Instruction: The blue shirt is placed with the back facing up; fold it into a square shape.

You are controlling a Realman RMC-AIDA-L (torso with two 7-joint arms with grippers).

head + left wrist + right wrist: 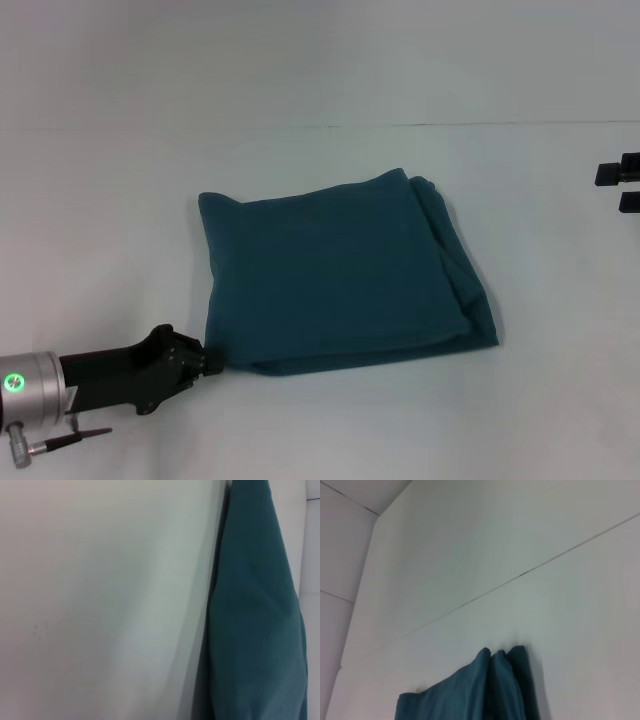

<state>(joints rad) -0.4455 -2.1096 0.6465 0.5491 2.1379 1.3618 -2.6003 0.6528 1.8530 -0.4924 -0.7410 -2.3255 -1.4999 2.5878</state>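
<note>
Looking down from the head camera, I see the blue shirt (340,275) lying folded into a rough square near the middle of the white bench (110,180), with layered edges showing along its 3 o'clock side. I can read no brand, label or print on the fabric in any view.

My left gripper (205,358) sits low at about 7 o'clock from the shirt's centre, its black tip right at the shirt's near-left corner. I cannot tell from here whether its fingers are clenched on the cloth or released; the tip seems to touch the edge, but the angle is poor. A green light glows on the silver wrist behind it.

My right gripper (620,187) is only partly in view at the frame's 3 o'clock edge, well apart from the shirt, and I cannot tell its state either.

A thin dark seam (450,124) crosses the bench beyond the shirt, toward 12 o'clock.
</note>
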